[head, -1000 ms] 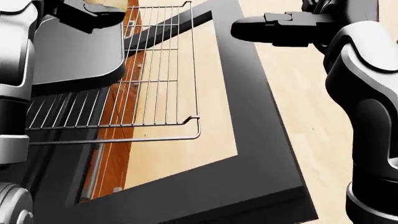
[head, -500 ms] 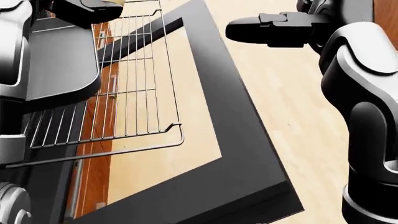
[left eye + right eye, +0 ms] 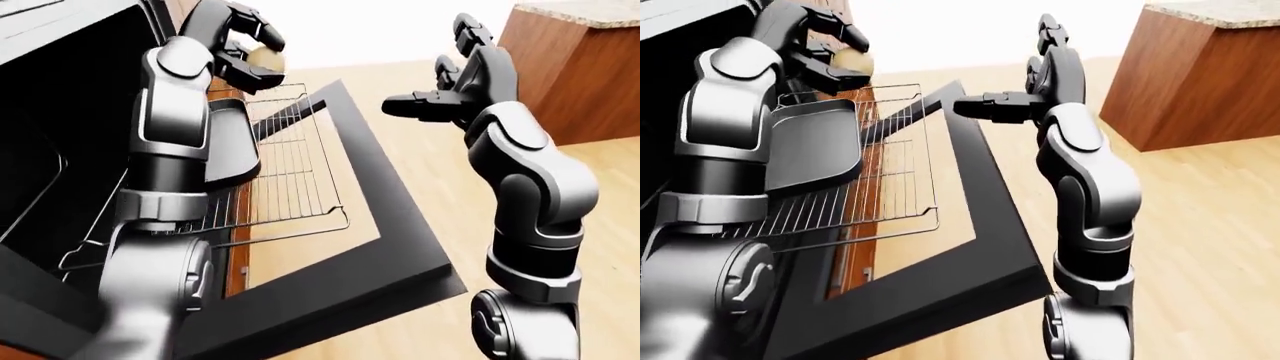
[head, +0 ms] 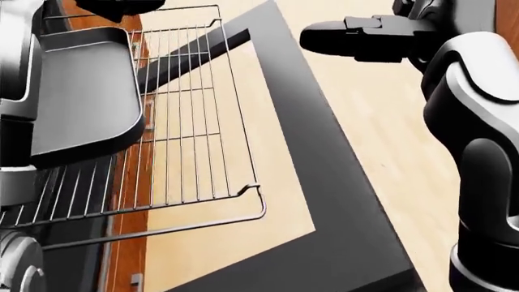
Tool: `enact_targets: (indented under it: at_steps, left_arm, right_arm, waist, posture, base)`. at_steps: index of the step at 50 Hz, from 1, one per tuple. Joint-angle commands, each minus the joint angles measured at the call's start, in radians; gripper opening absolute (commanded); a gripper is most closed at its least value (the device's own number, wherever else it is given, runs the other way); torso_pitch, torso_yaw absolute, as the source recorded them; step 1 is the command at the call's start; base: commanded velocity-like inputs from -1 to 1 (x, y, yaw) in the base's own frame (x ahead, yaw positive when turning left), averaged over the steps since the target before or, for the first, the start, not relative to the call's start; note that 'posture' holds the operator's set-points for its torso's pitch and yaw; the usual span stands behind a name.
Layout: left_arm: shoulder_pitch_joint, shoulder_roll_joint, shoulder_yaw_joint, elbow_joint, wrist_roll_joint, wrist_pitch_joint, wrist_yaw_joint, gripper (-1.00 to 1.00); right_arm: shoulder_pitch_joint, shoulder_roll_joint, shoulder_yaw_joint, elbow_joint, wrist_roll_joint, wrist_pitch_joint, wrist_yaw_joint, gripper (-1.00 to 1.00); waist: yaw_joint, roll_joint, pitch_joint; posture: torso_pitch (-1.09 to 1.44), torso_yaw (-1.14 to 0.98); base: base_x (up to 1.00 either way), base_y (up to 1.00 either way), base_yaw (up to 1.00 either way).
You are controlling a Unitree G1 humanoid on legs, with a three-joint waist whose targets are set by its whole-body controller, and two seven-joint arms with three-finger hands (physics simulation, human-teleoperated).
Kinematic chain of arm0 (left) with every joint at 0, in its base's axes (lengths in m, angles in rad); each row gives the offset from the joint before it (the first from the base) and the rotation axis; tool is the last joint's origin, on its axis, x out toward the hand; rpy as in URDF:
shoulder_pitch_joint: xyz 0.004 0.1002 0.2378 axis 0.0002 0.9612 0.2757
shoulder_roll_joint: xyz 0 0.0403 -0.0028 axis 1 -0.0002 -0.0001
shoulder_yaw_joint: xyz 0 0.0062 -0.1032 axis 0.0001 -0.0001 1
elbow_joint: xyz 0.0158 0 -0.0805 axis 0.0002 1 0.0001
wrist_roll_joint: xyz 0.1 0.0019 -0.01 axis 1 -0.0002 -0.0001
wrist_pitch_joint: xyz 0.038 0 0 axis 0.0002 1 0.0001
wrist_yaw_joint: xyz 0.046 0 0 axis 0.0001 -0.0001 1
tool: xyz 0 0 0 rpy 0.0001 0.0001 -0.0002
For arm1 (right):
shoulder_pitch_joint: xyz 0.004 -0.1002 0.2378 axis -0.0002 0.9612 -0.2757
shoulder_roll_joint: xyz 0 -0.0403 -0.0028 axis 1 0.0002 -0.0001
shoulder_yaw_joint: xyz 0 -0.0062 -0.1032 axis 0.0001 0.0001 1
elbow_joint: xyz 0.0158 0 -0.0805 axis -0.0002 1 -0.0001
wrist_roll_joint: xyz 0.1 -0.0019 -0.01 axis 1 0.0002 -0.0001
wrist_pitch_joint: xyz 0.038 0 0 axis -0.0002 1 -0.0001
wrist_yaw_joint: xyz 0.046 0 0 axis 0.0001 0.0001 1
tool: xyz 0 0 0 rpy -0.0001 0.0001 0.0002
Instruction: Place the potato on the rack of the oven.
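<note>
Potato in hand above the pulled-out rack; release not yet made.

We are viewing the oven door lying open and the rack drawn out over it, with a dark tray occupying its left part in the head view. Our left hand is holding the potato with its fingers clamped round it, just above the rack's far end; our right hand is hovering apart, fingers spread and empty. We are judging the lowering and letting go as what is left.

A dark tray lies on the pulled-out wire rack, apparently above the open oven door.
</note>
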Motion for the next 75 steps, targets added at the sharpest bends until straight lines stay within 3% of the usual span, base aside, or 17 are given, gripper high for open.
enact_targets:
  at_steps: [1, 2, 3, 4, 7, 9, 10, 17, 28, 38, 75]
  left_arm:
    - [-0.019, 0.017, 0.014, -0.009, 0.007, -0.017, 0.011, -0.39]
    - [-0.016, 0.017, 0.013, -0.012, 0.009, -0.016, 0.009, -0.38]
    - [-0.014, 0.017, 0.013, -0.019, 0.01, -0.01, 0.006, -0.38]
    - [-0.013, 0.018, 0.014, -0.009, 0.01, -0.019, 0.008, -0.39]
    - [-0.023, 0.026, 0.015, 0.003, 0.013, -0.024, 0.003, -0.39]
    - [-0.023, 0.031, 0.015, 0.01, 0.016, -0.03, 0.0, -0.39]
    - [-0.02, 0.033, 0.014, 0.011, 0.018, -0.032, -0.004, -0.39]
    - [-0.052, 0.062, 0.015, 0.049, 0.049, -0.027, -0.039, -0.36]
    - [-0.234, 0.129, 0.016, 0.365, 0.079, -0.134, -0.049, -0.37]
    - [-0.309, 0.162, 0.015, 0.563, 0.112, -0.216, -0.026, -0.38]
    - [-0.191, 0.156, 0.024, 0.694, 0.147, -0.322, 0.085, -0.4]
  right_arm:
    - [-0.017, 0.0, -0.002, -0.016, 0.006, -0.027, -0.001, 1.0]
    - [-0.012, -0.001, -0.002, -0.019, 0.008, -0.028, -0.001, 1.0]
    - [-0.013, -0.003, -0.007, -0.025, 0.013, -0.023, -0.004, 1.0]
    - [-0.011, -0.008, -0.007, -0.025, 0.014, -0.024, -0.003, 1.0]
    - [0.004, -0.01, -0.01, -0.037, 0.02, -0.024, -0.005, 1.0]
    - [0.011, -0.012, -0.013, -0.05, 0.026, -0.016, -0.01, 1.0]
    - [0.014, -0.014, -0.016, -0.05, 0.028, -0.019, -0.01, 1.0]
    - [0.015, -0.017, -0.013, -0.04, 0.035, -0.031, -0.012, 1.0]
    - [0.004, -0.025, -0.013, 0.001, 0.037, -0.06, -0.006, 1.0]
    - [0.006, -0.027, -0.015, 0.005, 0.042, -0.067, -0.011, 1.0]
    - [-0.081, 0.002, 0.013, 0.075, 0.033, -0.083, -0.027, 1.0]
  waist:
    - [0.002, 0.018, -0.007]
    - [0.001, 0.061, -0.021]
    - [0.012, 0.007, 0.006]
    - [0.012, 0.002, 0.001]
    - [0.02, -0.045, -0.011]
    - [0.031, -0.09, -0.013]
    - [0.032, -0.075, -0.008]
    - [0.031, -0.065, -0.014]
    - [0.027, -0.056, -0.022]
    - [0.025, -0.054, -0.023]
    - [0.022, -0.047, -0.025]
  posture:
    - [0.0, 0.0]
    - [0.0, 0.0]
    - [0.0, 0.0]
    - [0.0, 0.0]
    - [0.0, 0.0]
    - [0.0, 0.0]
    - [0.0, 0.0]
    - [0.0, 0.0]
    - [0.0, 0.0]
    - [0.0, 0.0]
    - [0.0, 0.0]
  base:
    - [0.0, 0.0, 0.0]
    - [0.0, 0.0, 0.0]
    - [0.0, 0.0, 0.0]
    - [0.0, 0.0, 0.0]
    - [0.0, 0.0, 0.0]
    - [0.0, 0.0, 0.0]
    - [0.0, 0.0, 0.0]
    - [0.0, 0.0, 0.0]
    - [0.0, 0.0, 0.0]
    - [0.0, 0.0, 0.0]
    - [0.0, 0.0, 0.0]
